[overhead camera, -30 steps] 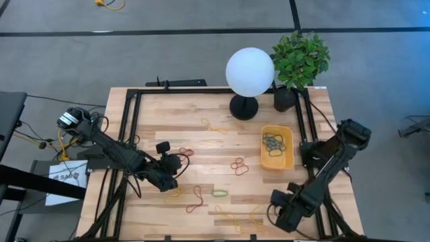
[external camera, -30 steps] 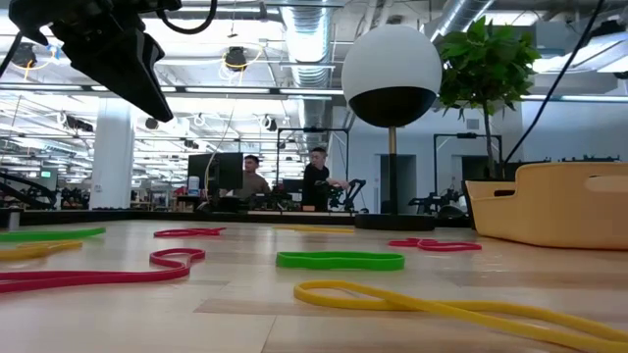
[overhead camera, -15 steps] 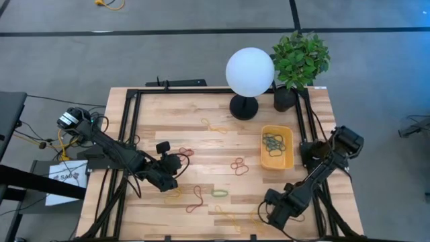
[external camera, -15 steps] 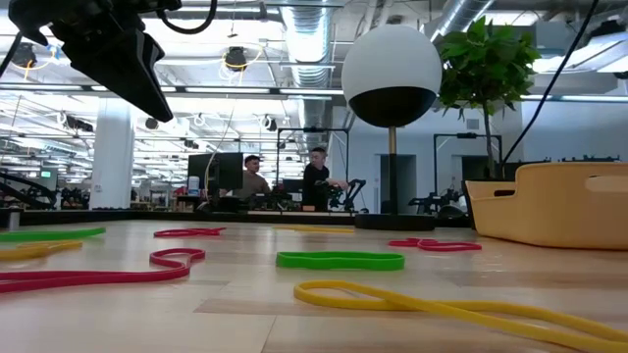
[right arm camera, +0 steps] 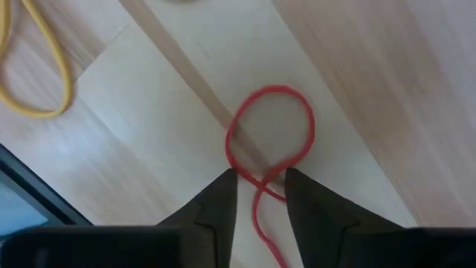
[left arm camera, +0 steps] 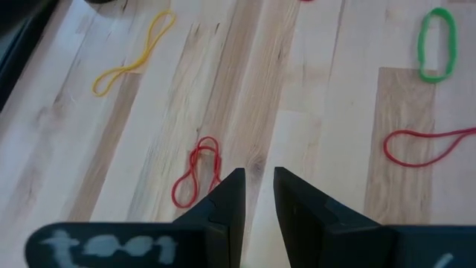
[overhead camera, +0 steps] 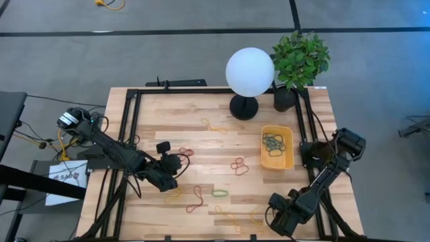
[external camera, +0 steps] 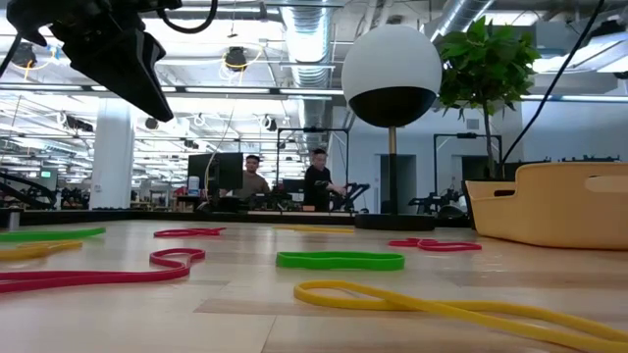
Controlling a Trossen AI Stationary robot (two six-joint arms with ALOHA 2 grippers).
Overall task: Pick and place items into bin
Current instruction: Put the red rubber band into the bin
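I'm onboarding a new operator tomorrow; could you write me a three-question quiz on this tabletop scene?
1. True or false: the yellow-orange bin already holds some rubber bands.
2. Multiple choice: what colour is the band framed by the right gripper? A) green B) red C) blue
3. Fill in: the bin sits on the table just in front of the potted ____.

Key
1. True.
2. B: a red band lies on the wood, crossed into a loop, with the gripper's fingers either side of the crossing.
3. Plant.

yellow-orange bin [overhead camera: 285, 160], green band [external camera: 340, 260], red band [right arm camera: 269, 141]
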